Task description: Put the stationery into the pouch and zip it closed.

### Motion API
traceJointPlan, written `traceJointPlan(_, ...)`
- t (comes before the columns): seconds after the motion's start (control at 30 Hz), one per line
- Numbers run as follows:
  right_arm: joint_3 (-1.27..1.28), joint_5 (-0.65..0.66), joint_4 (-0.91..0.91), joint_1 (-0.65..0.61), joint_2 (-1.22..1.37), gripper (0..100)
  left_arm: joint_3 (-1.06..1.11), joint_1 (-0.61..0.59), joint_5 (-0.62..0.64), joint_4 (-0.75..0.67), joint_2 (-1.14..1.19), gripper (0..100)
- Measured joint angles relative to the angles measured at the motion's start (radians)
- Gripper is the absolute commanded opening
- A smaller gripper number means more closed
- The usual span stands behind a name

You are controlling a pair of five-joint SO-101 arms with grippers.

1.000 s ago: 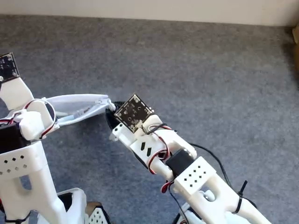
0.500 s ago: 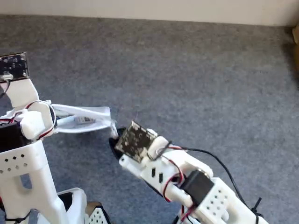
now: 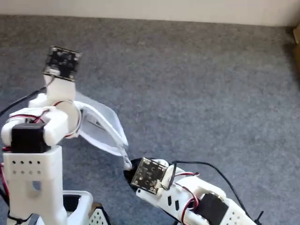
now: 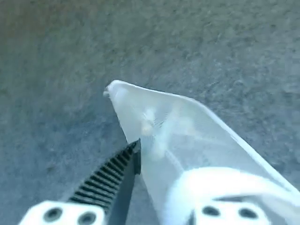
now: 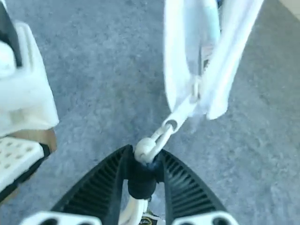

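1. High view: the pouch point(image 3: 101, 129) hangs from the left arm point(image 3: 42, 136). Its long axis slants down to the right gripper point(image 3: 129, 171), zipper pull point(image 3: 125, 161) end lowest.
2. Left wrist view: the left gripper point(image 4: 152, 164) is opening around the pouch's edge, and the far corner points away over the carpet point(image 4: 56, 70).
3. Right wrist view: the right gripper pinches the zipper pull, with the pouch stretching away from it.

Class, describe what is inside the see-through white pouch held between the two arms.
Through the see-through white pouch, a pale blue stick-like item and faint pale shapes show; the fabric blurs what they are.
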Motion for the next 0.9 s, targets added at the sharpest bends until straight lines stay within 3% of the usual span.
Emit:
traceJointPlan(0.2, 0.032, 0.006, -0.011, 0.092, -0.034, 0.5, -0.003, 0.123, 0.002, -0.021, -0.003, 26)
traceJointPlan(0.63, 0.034, 0.009, -0.009, 0.061, -0.041, 0.5, 0.009, 0.45, -0.003, -0.15, 0.0, 26)
traceJointPlan(0.9, 0.034, 0.011, -0.008, 0.008, -0.04, 0.5, 0.009, 0.523, -0.077, -0.152, 0.0, 30)
